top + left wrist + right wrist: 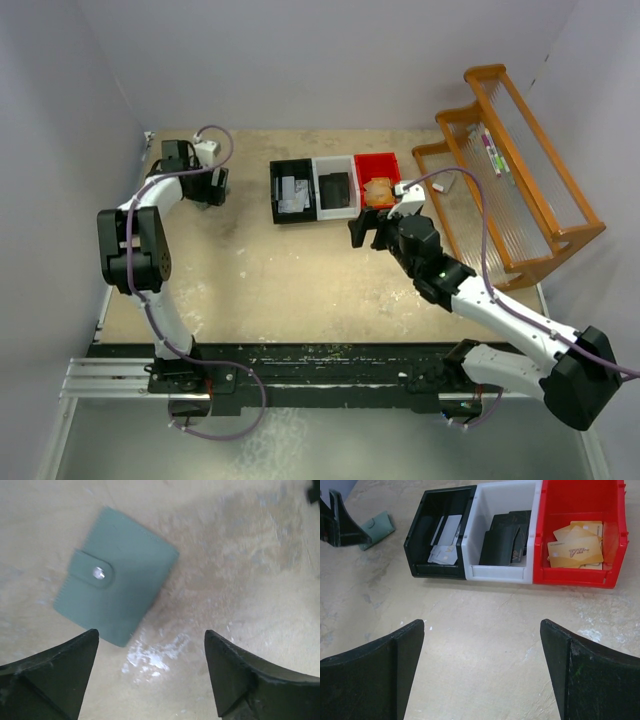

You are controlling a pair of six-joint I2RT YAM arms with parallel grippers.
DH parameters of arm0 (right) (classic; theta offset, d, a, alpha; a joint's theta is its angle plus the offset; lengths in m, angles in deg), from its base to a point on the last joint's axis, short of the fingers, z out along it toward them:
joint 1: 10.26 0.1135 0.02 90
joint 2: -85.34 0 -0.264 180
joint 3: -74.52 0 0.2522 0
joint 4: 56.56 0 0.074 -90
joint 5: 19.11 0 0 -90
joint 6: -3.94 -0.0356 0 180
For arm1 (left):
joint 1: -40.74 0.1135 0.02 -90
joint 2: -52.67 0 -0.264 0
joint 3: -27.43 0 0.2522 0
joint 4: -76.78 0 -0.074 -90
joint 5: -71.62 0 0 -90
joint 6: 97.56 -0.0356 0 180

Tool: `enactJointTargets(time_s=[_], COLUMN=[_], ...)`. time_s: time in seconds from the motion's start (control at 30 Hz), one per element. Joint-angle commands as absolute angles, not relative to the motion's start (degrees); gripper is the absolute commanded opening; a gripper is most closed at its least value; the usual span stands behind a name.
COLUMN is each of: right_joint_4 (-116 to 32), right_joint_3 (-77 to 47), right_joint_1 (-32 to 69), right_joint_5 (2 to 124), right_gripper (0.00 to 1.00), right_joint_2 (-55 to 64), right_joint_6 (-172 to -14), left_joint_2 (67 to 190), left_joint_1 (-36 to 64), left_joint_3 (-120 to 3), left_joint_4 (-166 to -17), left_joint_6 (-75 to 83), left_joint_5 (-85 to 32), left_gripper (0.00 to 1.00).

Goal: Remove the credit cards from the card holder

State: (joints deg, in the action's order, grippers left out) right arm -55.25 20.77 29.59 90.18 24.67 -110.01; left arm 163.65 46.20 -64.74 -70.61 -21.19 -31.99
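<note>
Card holder [116, 596]: pale teal, folded shut, snap tab fastened; lies flat on the table [240, 580] near its far-left corner.
Left jaws: spread wide above the table, nothing between them; the card holder lies just beyond the tips, apart from both.
Right jaws: fully open and empty, near the front of the red bin [570, 577].
Bins: black bin [415, 555], white bin [500, 572] and red bin touch side by side at the middle of the far edge.
Grey-white credit cards [445, 542]: in the black bin.
Dark cards [502, 542]: in the white bin.
Tan-orange credit cards [575, 550]: in the red bin.
</note>
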Motion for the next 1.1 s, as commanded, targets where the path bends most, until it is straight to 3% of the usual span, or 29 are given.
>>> enactJointTargets(time_s=[0.0, 0.67, 0.83, 1.07], right_joint_4=[-57.5, -57.47, -56.77, -57.39], right_joint_3=[18.0, 19.45, 19.81, 19.84], right_joint_1=[29.99, 30.01, 29.99, 29.99], right_joint_5=[89.29, 87.67, 88.06, 85.58], right_gripper=[1.0, 1.0, 1.0, 1.0], right_joint_2=[23.83, 28.85, 30.6, 29.65], right_joint_6=[-109.7, -110.02, -110.42, -111.32], left_joint_2=[164.98, 179.59, 177.6, 166.69], left_joint_1=[46.21, 45.93, 45.72, 43.16], left_joint_3=[-70.8, -80.1, -78.96, -68.48], left_joint_4=[-74.59, -70.13, -64.91, -60.91], left_joint_6=[-24.74, -30.9, -31.07, -36.05], left_joint_5=[-28.84, -27.88, -34.34, -39.75], left_gripper=[0.98, 1.0, 0.85, 0.72])
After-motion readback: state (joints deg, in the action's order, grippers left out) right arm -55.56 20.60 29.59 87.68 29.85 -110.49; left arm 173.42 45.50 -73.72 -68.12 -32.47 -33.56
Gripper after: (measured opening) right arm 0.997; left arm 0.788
